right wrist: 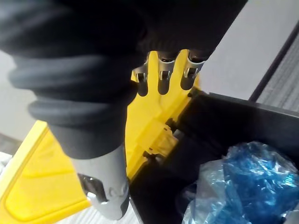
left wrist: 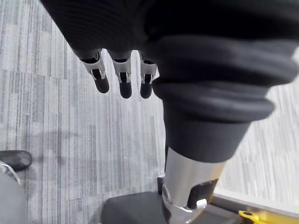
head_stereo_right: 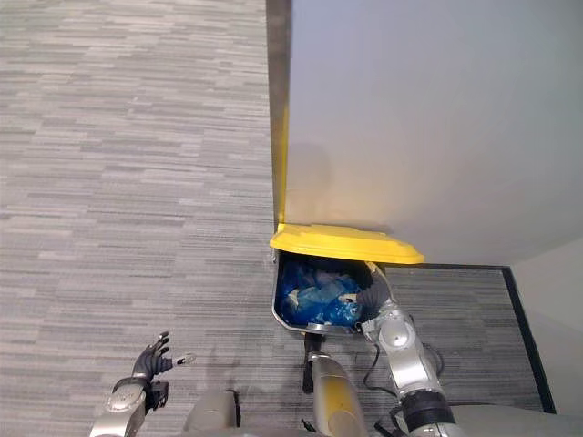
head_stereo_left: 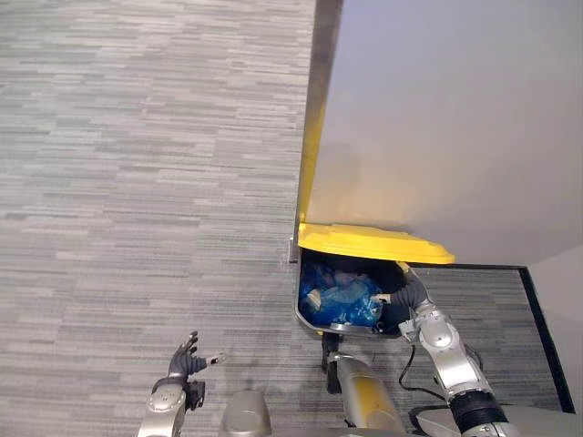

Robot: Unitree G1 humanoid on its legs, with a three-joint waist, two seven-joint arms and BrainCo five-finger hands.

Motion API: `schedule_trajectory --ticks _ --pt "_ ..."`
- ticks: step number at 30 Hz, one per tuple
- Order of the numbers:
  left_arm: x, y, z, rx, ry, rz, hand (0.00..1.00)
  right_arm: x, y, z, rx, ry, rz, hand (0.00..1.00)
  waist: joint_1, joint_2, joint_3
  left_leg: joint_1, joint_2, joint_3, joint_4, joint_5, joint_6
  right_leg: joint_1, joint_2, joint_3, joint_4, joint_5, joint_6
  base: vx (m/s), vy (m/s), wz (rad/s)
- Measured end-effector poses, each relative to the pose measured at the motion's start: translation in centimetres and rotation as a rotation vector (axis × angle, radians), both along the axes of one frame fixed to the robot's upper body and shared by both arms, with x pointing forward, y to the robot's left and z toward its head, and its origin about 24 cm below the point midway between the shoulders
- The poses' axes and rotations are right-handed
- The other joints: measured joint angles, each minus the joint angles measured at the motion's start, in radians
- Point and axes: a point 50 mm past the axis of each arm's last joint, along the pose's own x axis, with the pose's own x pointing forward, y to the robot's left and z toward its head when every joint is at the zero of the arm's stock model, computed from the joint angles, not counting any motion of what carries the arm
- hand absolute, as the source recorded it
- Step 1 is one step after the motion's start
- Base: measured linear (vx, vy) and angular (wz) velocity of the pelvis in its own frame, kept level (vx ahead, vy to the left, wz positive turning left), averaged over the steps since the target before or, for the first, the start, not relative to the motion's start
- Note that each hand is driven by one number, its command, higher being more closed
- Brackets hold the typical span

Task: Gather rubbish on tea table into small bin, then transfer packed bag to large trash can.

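The large trash can (head_stereo_left: 312, 326) stands against the wall with its yellow lid (head_stereo_left: 373, 243) swung up. A crumpled blue bag (head_stereo_left: 344, 300) lies inside it, seen close up as the blue bag (right wrist: 247, 177) below the black inner wall. My right hand (head_stereo_left: 402, 289) hovers over the can's right rim, its fingers (right wrist: 162, 77) straight, holding nothing and pointing toward the lid (right wrist: 42, 172). My left hand (head_stereo_left: 185, 360) hangs open over the carpet to the can's left, fingers (left wrist: 124, 77) spread and free.
A grey wall (head_stereo_left: 455, 118) rises directly behind the can. Striped grey carpet (head_stereo_left: 137, 182) stretches out to the left. A dark skirting strip (head_stereo_left: 545, 323) runs along the floor on the right.
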Motion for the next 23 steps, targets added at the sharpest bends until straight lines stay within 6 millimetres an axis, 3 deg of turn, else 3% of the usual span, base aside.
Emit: schedule_trajectory --ticks 3,4,5,7,8,9,10,11,12,14,17,23 --pt "-0.3 -0.2 -0.3 -0.001 0.01 0.017 0.0 -1.5 0.0 -1.9 0.054 0.071 -0.04 0.0 -0.006 -0.008 0.003 -0.016 -0.002 0.025 0.094 -0.039 0.01 0.025 0.003 0.026 -0.041 0.044 0.02 -0.17 0.074 -0.4" --pt "0.1 -0.4 -0.2 -0.001 -0.003 0.024 0.0 -2.4 0.0 -2.5 0.082 0.097 -0.063 0.0 -0.009 -0.027 0.006 -0.029 -0.016 0.027 0.12 -0.041 0.017 0.025 -0.007 0.029 -0.062 0.051 0.031 -0.28 0.019 -0.2" --pt "0.3 -0.5 -0.1 -0.014 -0.016 0.053 0.0 -3.2 0.1 -3.2 0.118 0.121 -0.09 0.0 -0.008 -0.021 0.011 -0.043 0.005 0.053 0.106 -0.02 0.035 0.008 -0.019 -0.013 -0.048 0.023 0.061 -0.25 -0.012 -0.38" --pt "0.5 -1.0 -0.3 -0.027 -0.024 0.083 0.0 -4.1 0.5 -3.9 0.15 0.148 -0.107 0.0 -0.001 -0.028 0.009 -0.051 0.016 0.078 0.085 0.009 0.036 -0.076 -0.039 -0.056 0.211 -0.027 -0.036 -0.26 -0.048 -0.38" --pt "0.2 -1.8 -0.6 -0.048 -0.014 0.1 0.0 -6.0 0.8 -5.3 0.202 0.202 -0.159 0.0 -0.001 -0.041 -0.003 -0.036 0.023 0.084 0.022 0.06 0.027 -0.049 -0.09 -0.093 0.542 -0.132 -0.058 -0.23 -0.111 -0.22" --pt "0.2 -2.2 -0.7 -0.06 -0.015 0.11 0.0 -6.7 1.1 -6.0 0.215 0.234 -0.173 0.0 0.002 -0.047 -0.016 -0.04 0.033 0.088 0.012 0.073 0.013 0.016 -0.109 -0.086 0.584 -0.187 -0.043 -0.14 -0.181 -0.31" --pt "0.4 -2.4 -0.7 -0.069 -0.02 0.116 0.0 -6.8 1.4 -6.3 0.227 0.246 -0.181 0.0 0.008 -0.061 -0.027 -0.057 0.042 0.098 0.016 0.078 0.004 0.071 -0.111 -0.087 0.511 -0.246 0.01 -0.04 -0.183 -0.35" --pt "0.6 -2.4 -0.6 -0.07 -0.024 0.118 0.0 -6.9 1.5 -6.3 0.234 0.247 -0.19 0.0 0.012 -0.069 -0.033 -0.071 0.049 0.105 0.012 0.083 -0.006 0.085 -0.098 -0.093 0.451 -0.271 0.006 -0.06 -0.216 -0.47" --pt "1.2 -3.1 -0.6 -0.098 -0.033 0.125 0.0 -6.9 1.1 -6.4 0.237 0.242 -0.217 0.0 0.022 -0.053 -0.039 -0.082 0.054 0.121 -0.012 0.105 -0.027 0.121 -0.069 -0.094 0.309 -0.299 -0.013 -0.06 -0.203 -0.49" --pt "1.7 -5.1 -1.0 -0.156 -0.033 0.13 0.0 -7.5 0.1 -7.4 0.228 0.293 -0.269 0.0 0.017 -0.007 -0.054 -0.06 0.075 0.13 -0.095 0.158 -0.033 0.154 -0.026 -0.094 0.192 -0.245 -0.048 -0.05 -0.173 -0.33" --pt "1.9 -5.7 -1.2 -0.181 -0.025 0.137 0.0 -9.3 -1.3 -9.4 0.202 0.406 -0.331 0.0 0.014 0.027 -0.085 0.005 0.078 0.13 -0.215 0.216 -0.033 0.207 0.004 -0.09 0.091 -0.192 -0.059 -0.04 -0.058 -0.11" --pt "0.8 -4.2 -2.0 -0.142 0.041 0.177 0.0 -10.4 -2.3 -10.6 0.188 0.486 -0.379 0.0 -0.001 0.038 -0.102 0.041 0.059 0.138 -0.27 0.252 -0.025 0.248 0.007 -0.075 0.004 -0.13 -0.047 -0.03 0.028 -0.05"
